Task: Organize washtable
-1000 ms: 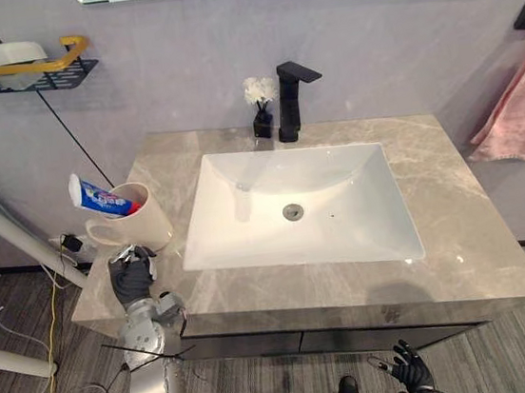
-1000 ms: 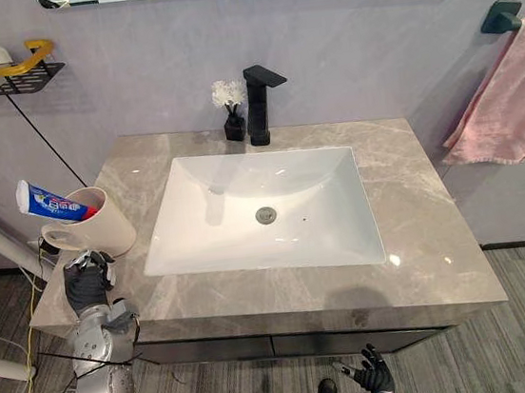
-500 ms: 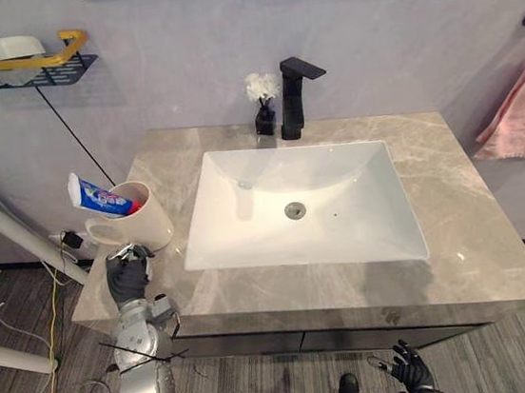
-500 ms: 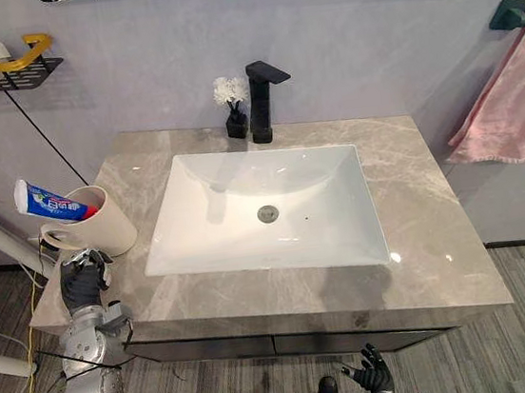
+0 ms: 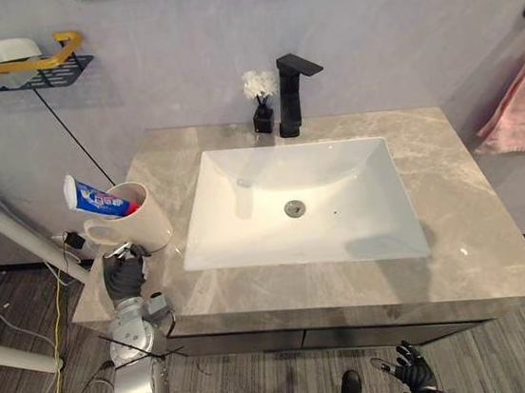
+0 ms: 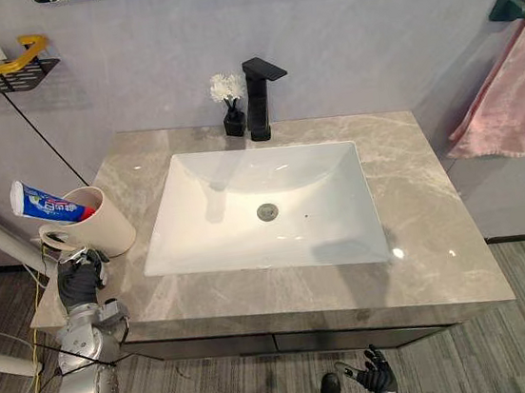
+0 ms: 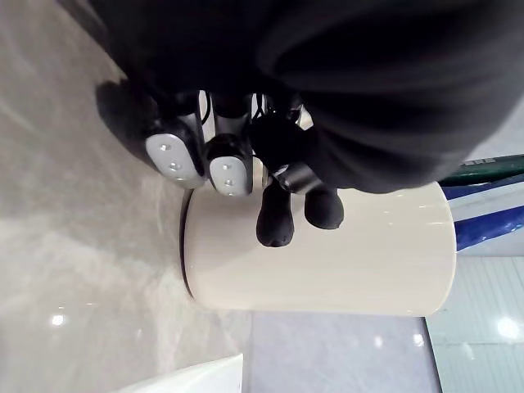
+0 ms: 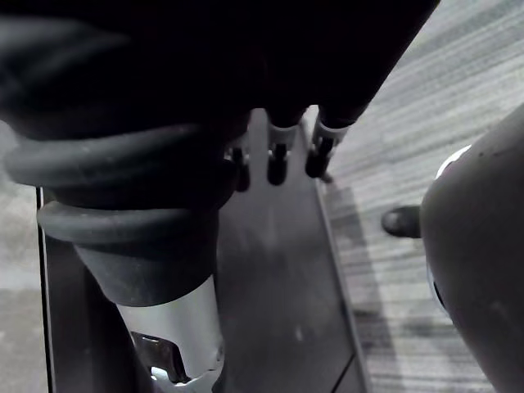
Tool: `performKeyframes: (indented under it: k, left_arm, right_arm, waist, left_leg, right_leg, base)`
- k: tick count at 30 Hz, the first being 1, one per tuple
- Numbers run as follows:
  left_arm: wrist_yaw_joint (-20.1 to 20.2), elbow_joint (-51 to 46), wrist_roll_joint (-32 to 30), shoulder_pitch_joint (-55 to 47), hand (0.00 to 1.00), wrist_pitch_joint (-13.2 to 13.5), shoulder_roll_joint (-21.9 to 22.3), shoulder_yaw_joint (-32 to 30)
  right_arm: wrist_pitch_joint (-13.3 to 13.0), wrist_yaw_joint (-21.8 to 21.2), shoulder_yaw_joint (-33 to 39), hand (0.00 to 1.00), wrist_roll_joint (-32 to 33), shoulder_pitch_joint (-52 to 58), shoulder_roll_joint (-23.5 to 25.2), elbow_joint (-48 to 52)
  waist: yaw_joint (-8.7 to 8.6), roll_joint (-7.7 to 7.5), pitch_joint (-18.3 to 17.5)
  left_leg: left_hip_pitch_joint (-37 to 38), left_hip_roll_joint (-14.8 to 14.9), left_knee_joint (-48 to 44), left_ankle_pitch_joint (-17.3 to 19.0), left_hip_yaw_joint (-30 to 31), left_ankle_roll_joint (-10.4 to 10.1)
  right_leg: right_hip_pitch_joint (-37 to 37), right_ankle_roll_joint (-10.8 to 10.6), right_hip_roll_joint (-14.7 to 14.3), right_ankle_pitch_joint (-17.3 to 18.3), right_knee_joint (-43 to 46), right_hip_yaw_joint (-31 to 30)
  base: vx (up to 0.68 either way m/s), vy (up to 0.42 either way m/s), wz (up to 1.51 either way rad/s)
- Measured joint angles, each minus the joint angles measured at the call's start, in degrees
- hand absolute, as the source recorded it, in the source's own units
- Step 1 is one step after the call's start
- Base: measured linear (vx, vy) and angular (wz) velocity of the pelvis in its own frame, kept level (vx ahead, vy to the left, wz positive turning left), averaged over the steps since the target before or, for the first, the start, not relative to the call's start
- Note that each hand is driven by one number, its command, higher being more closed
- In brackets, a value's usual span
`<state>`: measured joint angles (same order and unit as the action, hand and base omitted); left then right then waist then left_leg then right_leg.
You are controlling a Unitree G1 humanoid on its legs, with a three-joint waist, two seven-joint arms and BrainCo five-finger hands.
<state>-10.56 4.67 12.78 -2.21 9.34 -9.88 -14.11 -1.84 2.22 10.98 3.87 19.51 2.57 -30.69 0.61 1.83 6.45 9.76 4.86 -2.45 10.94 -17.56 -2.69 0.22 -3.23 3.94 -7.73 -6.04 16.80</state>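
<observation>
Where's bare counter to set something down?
Widest bare patch: counter right of the sink, out to the right edge. Also the back-left corner, between mug and flowers, and the narrow front strip along the sink. Crowded: front-left, with mug, toothpaste and left hand; and behind the sink by faucet and flowers.

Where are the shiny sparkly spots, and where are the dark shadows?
Right eye view: a bright glint on the countertop by the front right corner of the sink; a soft grey shadow on the sink's front right part. Left wrist view: tiny glints on the countertop, a dark shadow under the left hand beside the mug. Right wrist view: the right hand sits in dim light.
</observation>
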Motion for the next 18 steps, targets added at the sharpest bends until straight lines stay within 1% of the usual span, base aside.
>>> performKeyframes:
  k: [2,8,13,15,18]
  left_arm:
    - [-0.91,0.64,0.03,1.04,1.0,-0.03,-0.05,-0.05]
    - [-1.11,1.81,0.06,2.16,1.0,0.01,-1.27,0.05]
    - [-2.35,2.79,0.11,4.04,1.0,0.02,-2.21,-0.1]
    - [-2.77,3.26,0.12,5.14,1.0,0.01,-2.27,-0.31]
    - [-3.61,4.44,0.15,6.94,1.0,0.0,-2.3,-1.28]
  right_arm:
    - [0.0,0.01,0.0,0.0,-0.01,-0.05,-0.53,-0.04]
    - [0.0,0.16,0.48,0.0,-0.01,-0.08,-0.76,-0.13]
    - [-0.01,0.18,0.55,0.0,-0.03,-0.5,-0.78,-1.17]
    - [-0.01,0.25,0.91,0.0,-0.03,-0.56,-0.78,-1.36]
    - [-0.01,0.32,1.02,0.0,-0.04,-1.08,-0.82,-1.37]
  waist:
    - [0.08,0.19,0.11]
    - [-0.28,0.19,0.14]
    - [-0.39,0.21,0.24]
    - [-0.39,0.35,0.74]
    - [-0.82,0.4,1.37]
  left_leg:
    - [-0.28,0.0,-0.02,0.0,0.0,0.0]
    - [-0.77,-0.14,-0.01,0.0,0.01,0.0]
    - [-2.06,-0.47,-0.07,-0.01,-0.41,0.03]
    - [-2.13,-0.53,-0.07,-0.01,-0.42,0.03]
    - [-2.13,-0.58,0.0,0.0,-0.47,0.04]
  right_leg:
    - [-0.29,0.0,-0.02,0.0,0.0,-0.04]
    - [-0.79,-0.01,0.04,-0.03,0.0,-0.16]
    - [-2.45,-0.11,0.16,-0.29,0.0,-1.01]
    - [-2.53,-0.13,0.19,-0.34,0.0,-1.05]
    - [-2.59,-0.13,0.21,-0.34,0.0,-1.13]
  base:
    - [0.0,0.0,0.0]
    - [0.0,0.0,0.0]
    - [-0.03,0.004,-0.07]
    - [0.0,0.0,0.0]
    - [0.0,0.0,0.0]
